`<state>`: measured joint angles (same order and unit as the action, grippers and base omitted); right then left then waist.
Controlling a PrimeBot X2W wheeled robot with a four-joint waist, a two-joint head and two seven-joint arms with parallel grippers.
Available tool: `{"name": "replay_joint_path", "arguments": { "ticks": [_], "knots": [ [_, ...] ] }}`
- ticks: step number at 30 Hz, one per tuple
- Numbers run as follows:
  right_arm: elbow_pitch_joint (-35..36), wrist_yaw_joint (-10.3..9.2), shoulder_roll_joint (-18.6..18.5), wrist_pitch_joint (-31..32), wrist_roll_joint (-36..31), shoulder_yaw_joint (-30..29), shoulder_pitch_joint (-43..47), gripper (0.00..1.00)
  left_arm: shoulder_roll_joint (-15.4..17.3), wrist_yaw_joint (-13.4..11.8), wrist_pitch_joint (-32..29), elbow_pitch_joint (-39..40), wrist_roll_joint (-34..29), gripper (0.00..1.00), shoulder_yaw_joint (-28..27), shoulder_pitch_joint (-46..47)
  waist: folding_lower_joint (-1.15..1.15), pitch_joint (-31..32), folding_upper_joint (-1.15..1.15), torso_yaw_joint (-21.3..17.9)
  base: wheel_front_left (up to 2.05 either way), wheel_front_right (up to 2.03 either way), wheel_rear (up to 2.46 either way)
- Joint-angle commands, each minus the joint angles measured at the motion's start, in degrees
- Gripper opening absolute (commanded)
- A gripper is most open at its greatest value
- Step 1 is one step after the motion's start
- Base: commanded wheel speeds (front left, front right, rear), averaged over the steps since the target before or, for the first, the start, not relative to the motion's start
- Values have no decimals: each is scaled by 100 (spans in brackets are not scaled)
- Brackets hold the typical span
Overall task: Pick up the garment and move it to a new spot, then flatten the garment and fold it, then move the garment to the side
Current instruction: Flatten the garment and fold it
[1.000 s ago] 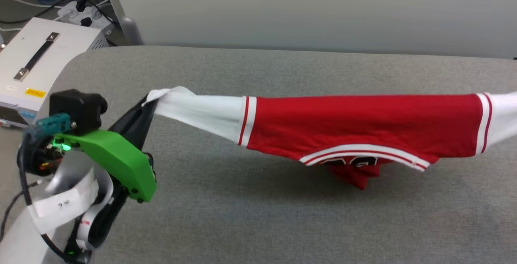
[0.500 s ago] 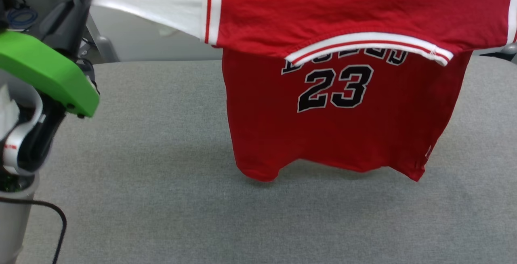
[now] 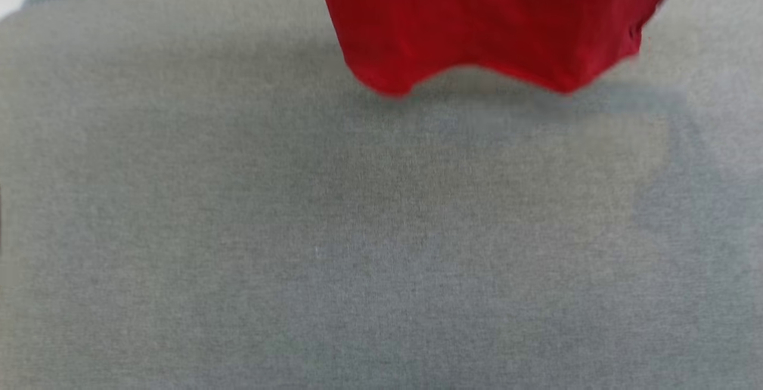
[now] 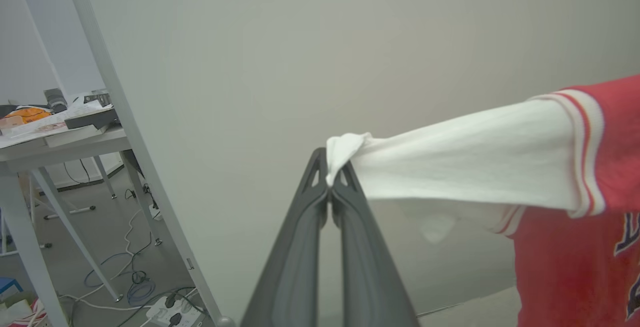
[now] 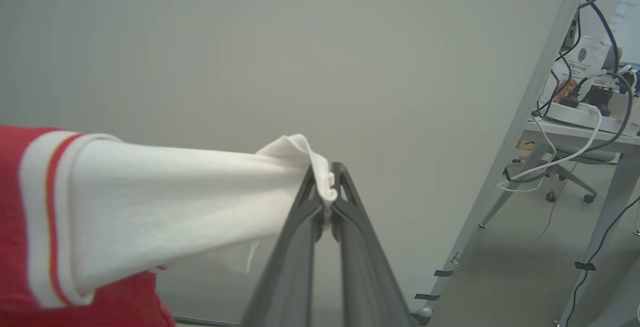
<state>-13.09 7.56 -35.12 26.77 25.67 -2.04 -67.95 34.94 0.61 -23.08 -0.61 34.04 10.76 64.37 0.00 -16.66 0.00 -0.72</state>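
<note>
Left wrist view first: the left gripper (image 4: 330, 176) has its two dark fingers pressed together, with the bunched end of a white sleeve pinched right at the tips. That sleeve is part of the garment (image 4: 475, 157). It runs off to the right of that view, past the red-white striped trim into the red body, where a bit of black-and-white lettering peeks in at the edge.

Right wrist view is pretty much the mirror. The right gripper (image 5: 327, 187) is clamped on the end of the other white sleeve, the cloth curls over the fingertips, and the sleeve stretches away left to the stripes and the red.

So the shirt is strung up in the air between the two grippers by its sleeves. In the head view its red lower half hangs over the far edge of the grey fabric tabletop (image 3: 357, 229), right of centre. The hem is wavy and throws a soft shadow underneath. It's blurry, but the hem hangs clear of the table.

A plain pale partition (image 4: 350, 42) sits behind both grippers. Beside it there's a desk (image 4: 55, 142) with papers, plus a power strip (image 4: 172, 312) on the floor.
</note>
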Motion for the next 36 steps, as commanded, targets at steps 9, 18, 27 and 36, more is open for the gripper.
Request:
{"name": "replay_joint_path", "arguments": {
  "ticks": [9, 18, 27, 36],
  "knots": [
    [-1549, -8, 473, -1255, -863, 22, -2100, 0, -181, 304, 933, -1754, -662, 0, 261, 2177, 0, -1841, 0, -76, 0, 0, 0],
    [-2721, -8, 909, -2291, -1329, 15, -2817, 0, -489, 454, 2141, -2975, -809, 0, 367, 2817, 0, -2064, 0, -40, 0, 0, 0],
    [-3607, -8, 825, -2487, -899, 656, -1581, 0, -713, 652, 2669, -3808, -434, 0, 821, 1276, 0, -1601, 0, 132, 0, 0, 0],
    [-3825, -8, 670, -1832, -143, 1247, -6, 0, -732, 674, 2631, -3945, -72, 0, 1093, -507, 0, -777, 0, 147, 0, 0, 0]
  ]
}}
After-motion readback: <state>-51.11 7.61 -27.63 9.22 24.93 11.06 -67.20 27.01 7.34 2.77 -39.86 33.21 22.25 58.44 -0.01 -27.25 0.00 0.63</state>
